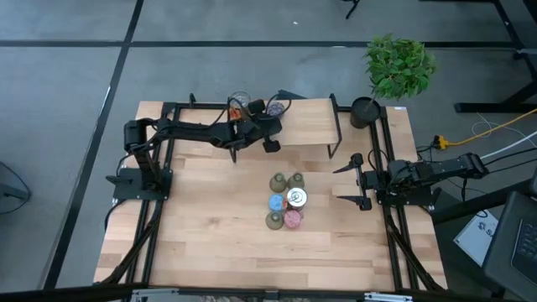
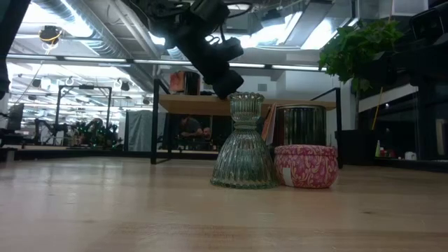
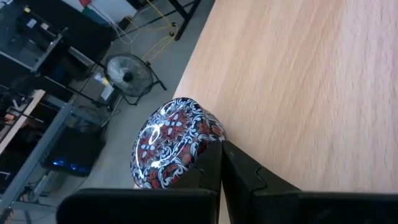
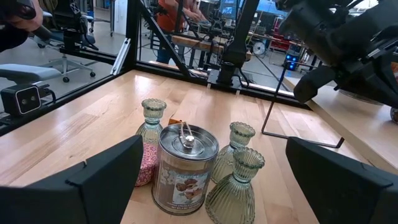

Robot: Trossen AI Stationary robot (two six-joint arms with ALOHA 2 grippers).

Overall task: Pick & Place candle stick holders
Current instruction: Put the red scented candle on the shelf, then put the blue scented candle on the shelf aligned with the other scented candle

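Observation:
Several candle stick holders stand bunched at the table's middle: three green glass vase shapes (image 1: 277,182) (image 4: 236,186), a silvery can (image 1: 296,198) (image 4: 185,168), a blue round one (image 1: 277,202) and a pink round one (image 1: 292,219) (image 2: 305,166). Another round tin (image 3: 177,146), dark with red and white flowers, sits at the edge of the raised wooden shelf (image 1: 306,126). My left gripper (image 1: 267,117) (image 3: 221,163) is shut right beside this tin. My right gripper (image 1: 357,180) is open and empty at the table's right, facing the bunch. My left gripper's shut fingers (image 3: 208,171) stand against the side of the flowered tin's wall (image 3: 208,140). I cannot tell whether they touch it. The tin rests on the shelf at its edge.
The shelf stands on black legs (image 1: 336,134) along the table's far side, with small items on it (image 1: 252,106). A black pot with a green plant (image 1: 394,67) is at the far right corner. Black frame rails (image 1: 168,168) run along both sides. Bare wood lies near the front.

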